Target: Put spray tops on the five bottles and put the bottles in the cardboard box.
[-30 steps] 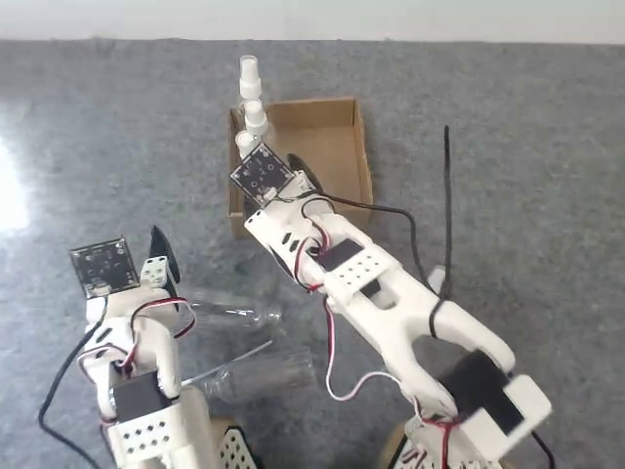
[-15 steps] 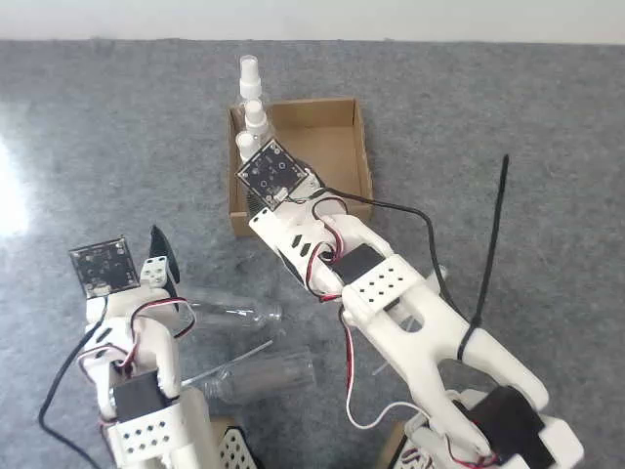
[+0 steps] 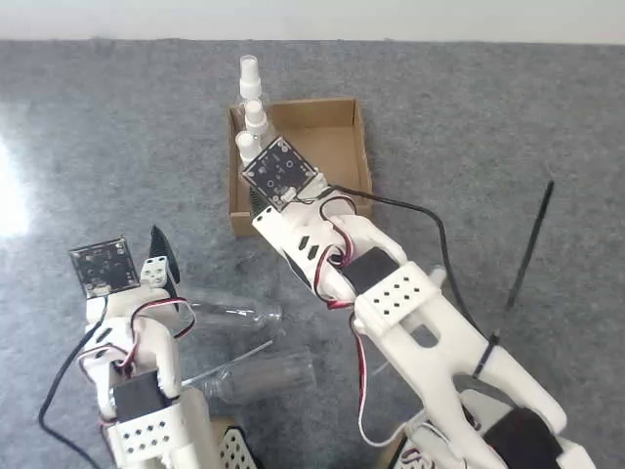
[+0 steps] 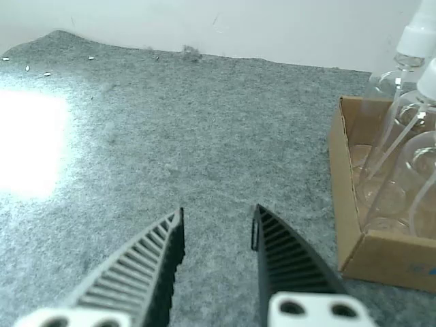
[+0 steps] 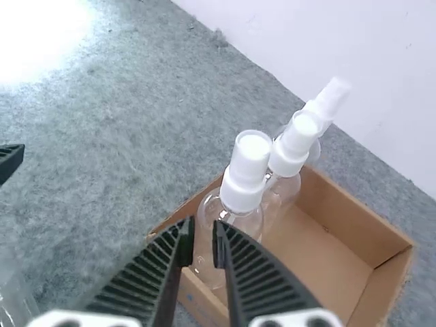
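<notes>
Moved: right arm (image 3: pixel 391 283) rises and draws back slightly, claw closing.
Right claw (image 5: pixel 201 225): barely apart, empty.
Left claw (image 4: pixel 219 211): apart; lying bottle (image 3: pixel 234 314) just lower-right, axis sideways.

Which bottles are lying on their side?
The two on the mat beside the left arm: the far lying bottle and the near lying bottle. The three capped bottles stand upright in the cardboard box.

Brown cardboard box (image 3: pixel 327 161), grey mat (image 3: pixel 508 117)
</notes>
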### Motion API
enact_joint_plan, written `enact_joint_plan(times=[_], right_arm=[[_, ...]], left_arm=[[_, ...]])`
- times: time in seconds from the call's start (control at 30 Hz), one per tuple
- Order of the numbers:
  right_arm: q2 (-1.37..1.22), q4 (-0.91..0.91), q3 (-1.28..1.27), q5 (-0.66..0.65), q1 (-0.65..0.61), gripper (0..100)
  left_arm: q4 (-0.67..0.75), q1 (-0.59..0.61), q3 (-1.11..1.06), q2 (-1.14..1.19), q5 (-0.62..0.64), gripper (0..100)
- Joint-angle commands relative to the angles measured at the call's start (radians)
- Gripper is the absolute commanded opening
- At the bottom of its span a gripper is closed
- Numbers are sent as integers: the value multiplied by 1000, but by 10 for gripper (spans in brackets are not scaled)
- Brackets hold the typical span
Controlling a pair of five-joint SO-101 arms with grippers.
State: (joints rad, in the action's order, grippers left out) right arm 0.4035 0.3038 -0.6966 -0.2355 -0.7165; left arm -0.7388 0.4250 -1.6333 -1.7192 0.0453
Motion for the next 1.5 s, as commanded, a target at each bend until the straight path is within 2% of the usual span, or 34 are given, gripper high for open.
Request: enact_joint_plan(times=[0.0,0.17,0.43,0.67,1.0,1.37,1.47], right_arm=[[104,97,48,0,-42,6],[151,317,161,0,-68,6],[163,384,207,0,-67,6],[163,568,319,0,-84,6],[165,797,325,11,-84,7],[163,826,302,11,-87,7],[163,809,278,11,-97,7]], left_arm=[[34,3,10,-18,-6,152],[34,3,10,-18,-6,152],[35,5,13,-18,-6,152],[69,84,10,-18,2,152],[69,83,10,-18,2,152],[69,89,13,-18,2,152],[72,146,18,-18,9,152]])
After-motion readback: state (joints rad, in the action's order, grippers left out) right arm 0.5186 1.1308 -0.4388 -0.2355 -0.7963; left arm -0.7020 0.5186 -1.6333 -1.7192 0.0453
